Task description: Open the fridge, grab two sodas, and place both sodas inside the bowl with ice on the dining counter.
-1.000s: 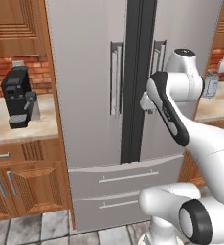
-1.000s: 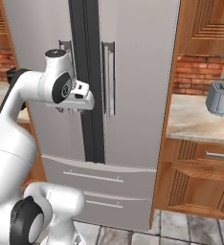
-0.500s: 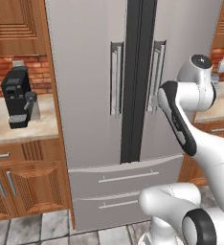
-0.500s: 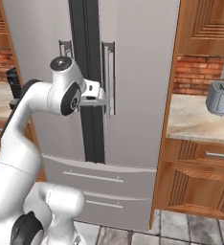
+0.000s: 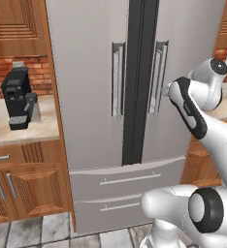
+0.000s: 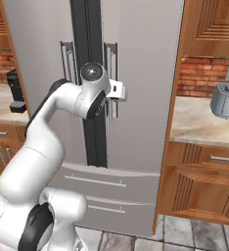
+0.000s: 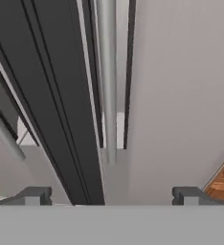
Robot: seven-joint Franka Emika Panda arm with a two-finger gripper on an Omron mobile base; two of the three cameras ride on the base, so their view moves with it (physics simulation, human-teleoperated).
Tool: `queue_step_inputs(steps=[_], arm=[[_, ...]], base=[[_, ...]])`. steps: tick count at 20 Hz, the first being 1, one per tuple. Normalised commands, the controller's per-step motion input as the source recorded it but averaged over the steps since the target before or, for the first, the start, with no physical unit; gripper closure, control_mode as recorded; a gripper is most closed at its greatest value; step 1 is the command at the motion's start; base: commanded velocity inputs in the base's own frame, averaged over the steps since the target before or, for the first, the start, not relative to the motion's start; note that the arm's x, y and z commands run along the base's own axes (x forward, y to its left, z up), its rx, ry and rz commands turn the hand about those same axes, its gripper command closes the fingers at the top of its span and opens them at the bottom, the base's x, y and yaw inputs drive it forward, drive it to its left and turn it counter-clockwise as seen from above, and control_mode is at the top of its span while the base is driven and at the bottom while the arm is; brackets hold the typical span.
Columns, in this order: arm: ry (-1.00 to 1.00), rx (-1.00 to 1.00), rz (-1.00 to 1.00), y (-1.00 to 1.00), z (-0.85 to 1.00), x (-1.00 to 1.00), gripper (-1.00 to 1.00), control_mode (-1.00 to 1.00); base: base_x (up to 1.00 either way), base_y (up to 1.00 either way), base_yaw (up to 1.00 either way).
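One fridge (image 5: pixel 91 72) is standing in the middle of both base views, between wooden cabinets. It is tall and light grey, and both of its doors are closed. It is showing two upper doors, and one dark strip (image 5: pixel 137 82) is running down between them. There are two long bar handles: the left handle (image 5: pixel 117 80) and the right handle (image 5: pixel 159 77), one on each side of the strip, both upright. Under the doors two drawers (image 5: pixel 130 181) are lying one above the other, each with one thin flat handle.

One gripper (image 7: pixel 111 195) is reaching toward the right door. In the hand view its two fingertips (image 7: pixel 35 195) are standing wide apart, and nothing is between them. The right handle (image 7: pixel 106 81) is running straight ahead of the gap, close to the dark strip (image 7: pixel 56 95), but the fingers are not closing on it. In the right base view the gripper (image 6: pixel 117 90) is sitting just beside this handle (image 6: pixel 110 78); it is not possible to tell if it is touching it.

On the counter to the left of the fridge one black coffee machine (image 5: pixel 18 97) is standing in front of a brick wall. On the counter to the right one grey toaster (image 6: pixel 225 100) is standing, well apart from the fridge.
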Motion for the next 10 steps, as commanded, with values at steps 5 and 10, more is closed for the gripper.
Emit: queue_step_inputs(steps=[5,10], arm=[[0.0,0.09,0.0,0.01,0.23,0.78,-1.0,-1.0],[0.0,0.01,0.0,0.05,0.02,0.53,-1.0,-1.0]], base=[[0.0,0.0,0.0],[0.0,0.0,0.0]])
